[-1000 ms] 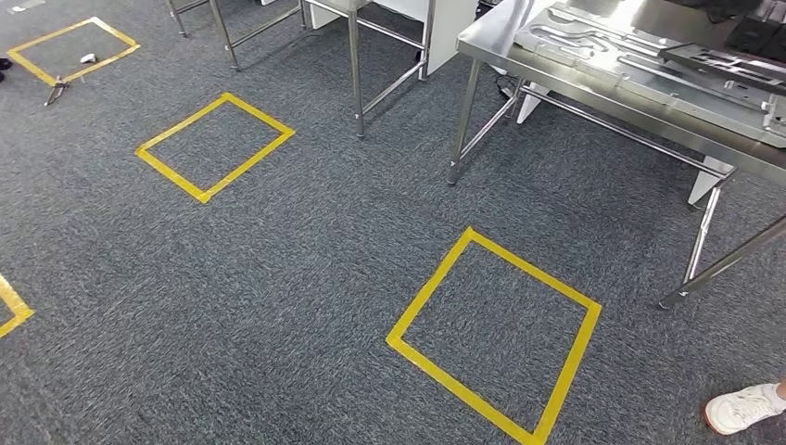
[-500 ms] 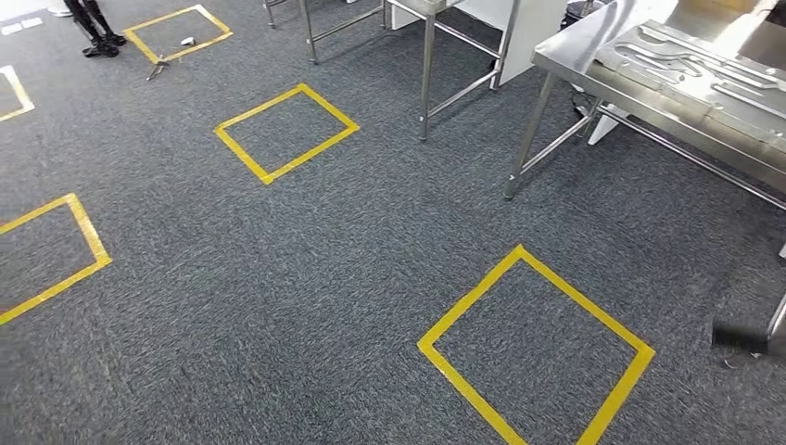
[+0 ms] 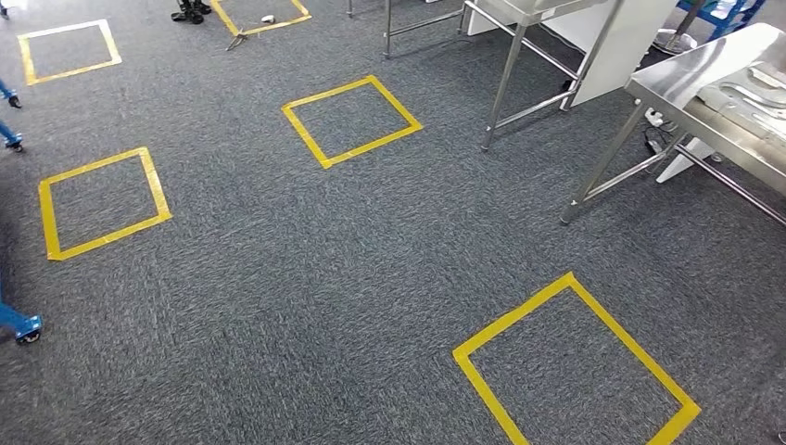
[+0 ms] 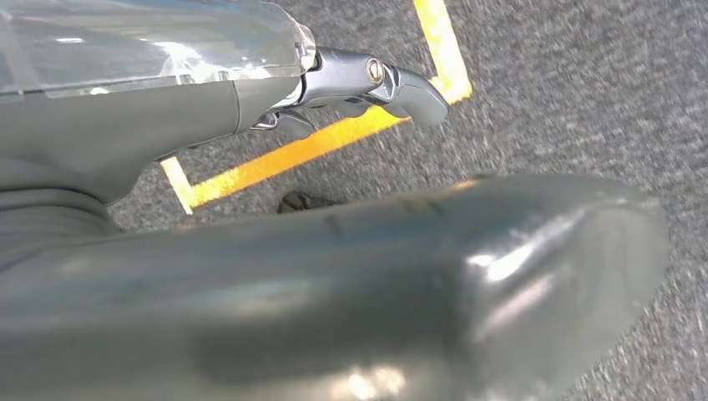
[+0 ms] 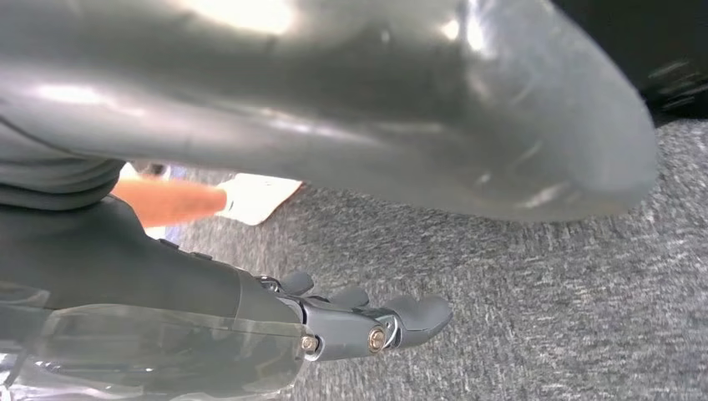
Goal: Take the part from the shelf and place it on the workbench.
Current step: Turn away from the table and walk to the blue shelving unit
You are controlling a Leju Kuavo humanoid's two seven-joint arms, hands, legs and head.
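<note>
**Carpet, tape squares and steel benches, both hands empty**

Head view looks down on a dark grey speckled carpet floor (image 3: pixel 278 278) marked with yellow tape squares. One yellow tape square (image 3: pixel 575 366) lies near and to the right, another (image 3: pixel 350 120) sits farther off toward the middle, and a third (image 3: pixel 102 202) lies to the left. At the far right stands a stainless steel workbench (image 3: pixel 690 88) on thin metal legs; its tabletop carries a silvery moulded metal panel (image 3: pixel 755 93), cut off by the picture's edge, and I cannot tell whether this is the part of the task. A second steel-legged table (image 3: pixel 519 37) with a white side panel stands farther back, left of the workbench. Blue caster wheels (image 3: pixel 23 326) show at the left edge.

In the left wrist view, the left robot hand (image 4: pixel 351 83) hangs above the carpet with a yellow tape corner beneath it; its dark fingers (image 4: pixel 413 88) are loosely extended and hold nothing. In the right wrist view, the right robot hand (image 5: pixel 359 322) also hangs over the carpet, fingers (image 5: pixel 422 313) loosely extended and apart, nothing in them. Beyond it a person's leg and white shoe (image 5: pixel 250 196) show, blurred.
</note>
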